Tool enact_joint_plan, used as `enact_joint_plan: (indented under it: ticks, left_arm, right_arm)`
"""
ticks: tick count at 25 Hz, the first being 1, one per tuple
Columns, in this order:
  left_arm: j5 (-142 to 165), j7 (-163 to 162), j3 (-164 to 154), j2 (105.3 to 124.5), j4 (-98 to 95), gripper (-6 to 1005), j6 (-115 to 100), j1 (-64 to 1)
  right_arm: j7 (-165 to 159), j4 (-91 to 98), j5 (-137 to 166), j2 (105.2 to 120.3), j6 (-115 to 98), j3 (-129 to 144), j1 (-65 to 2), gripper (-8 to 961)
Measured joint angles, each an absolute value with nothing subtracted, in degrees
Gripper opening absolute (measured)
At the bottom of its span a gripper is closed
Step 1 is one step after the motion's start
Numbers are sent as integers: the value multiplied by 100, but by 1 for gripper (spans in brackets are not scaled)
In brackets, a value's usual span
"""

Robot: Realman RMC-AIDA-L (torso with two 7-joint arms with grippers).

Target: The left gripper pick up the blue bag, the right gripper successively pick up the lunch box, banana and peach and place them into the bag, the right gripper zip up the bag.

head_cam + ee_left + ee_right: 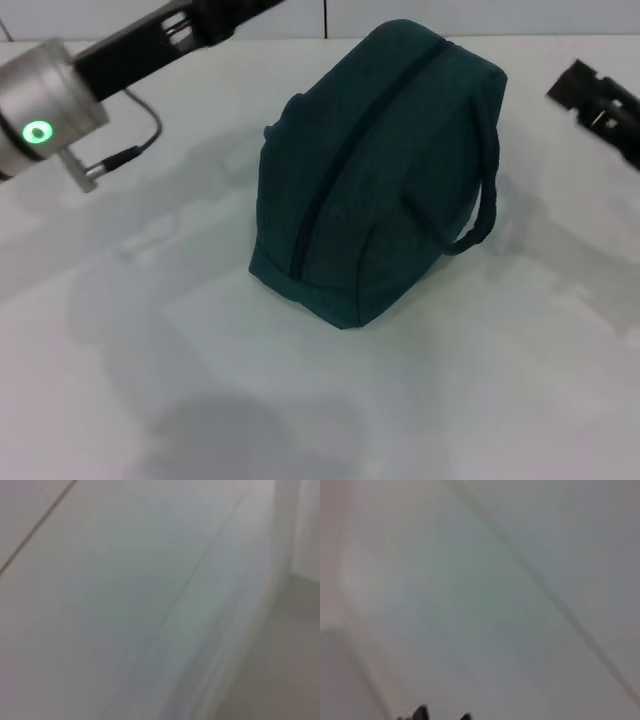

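The blue bag (380, 170) lies on its side in the middle of the white table (150, 330), its zip line closed along the top and one handle (485, 190) looping off to the right. My left gripper (205, 22) reaches from the silver wrist (45, 110) toward the far left edge, clear of the bag. Apart from the bag at the right edge is my right gripper (578, 88); two dark fingertips (421, 713) show with a gap between them and nothing in it. The lunch box, banana and peach are out of view.
A cable (140, 145) hangs off the left wrist. A wall seam (325, 18) runs behind the table. Both wrist views show pale blurred surface, the right one also my dark fingertips.
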State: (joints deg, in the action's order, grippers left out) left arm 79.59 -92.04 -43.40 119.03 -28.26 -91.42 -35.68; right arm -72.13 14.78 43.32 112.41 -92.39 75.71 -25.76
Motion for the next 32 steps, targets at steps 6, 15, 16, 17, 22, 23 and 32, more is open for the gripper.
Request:
enact_joint_plan:
  ticks: [6,15,16,17,22,23,32]
  left_arm:
    - [8594,-9240,-4355,11712,-3554,847,-9810,-3024]
    - [9723,-8493,-4360,11571,-4096,893,-10800,-2511]
    - [9811,-8431,-4361,11550,-4103,893,-10848,-2492]
    - [9888,-8403,-4363,11522,-4103,893,-10894,-2487]
    - [10015,-8335,-4370,11453,-4093,893,-11097,-2353]
    - [10018,-8274,-4368,11441,-4097,893,-11146,-2297]
    - [10017,-7844,-4356,11408,-4072,893,-11386,-1934]
  right_arm:
    - [-6275,1933,5216,11349,-9301,7569,-2575,859]
    - [-5513,2754,6921,11540,-9550,7707,-2612,858]
    - [-5513,2762,6959,11542,-9549,7783,-2636,858]
    - [-5513,2772,6988,11542,-9531,7903,-2672,858]
    - [-5573,2788,7074,11538,-9284,8398,-2883,859]
    - [-5621,2788,7099,11540,-9222,8497,-2934,859]
    - [-5836,2782,7115,11535,-9014,8652,-2979,858]
